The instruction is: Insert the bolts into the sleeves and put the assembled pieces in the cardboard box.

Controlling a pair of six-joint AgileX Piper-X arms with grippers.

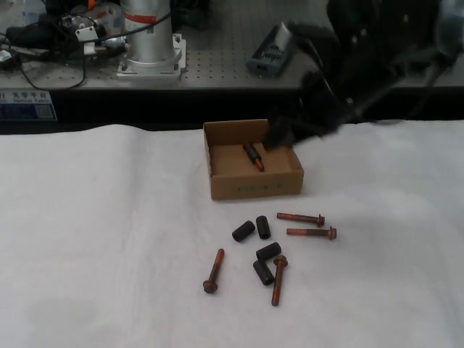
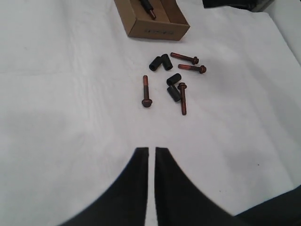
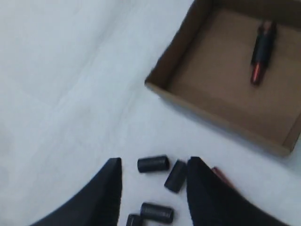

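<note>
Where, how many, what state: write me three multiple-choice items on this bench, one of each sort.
1. Where is the assembled piece? A in a gripper; B in the cardboard box; C on the floor.
2. How many loose bolts lie on the cloth? A two; B six; C four.
3. The right gripper is: A open; B shut on a sleeve; C shut on a bolt.
B: it lies on the box floor. C: four lie bare there. A: its fingers stand wide apart, holding nothing.
</note>
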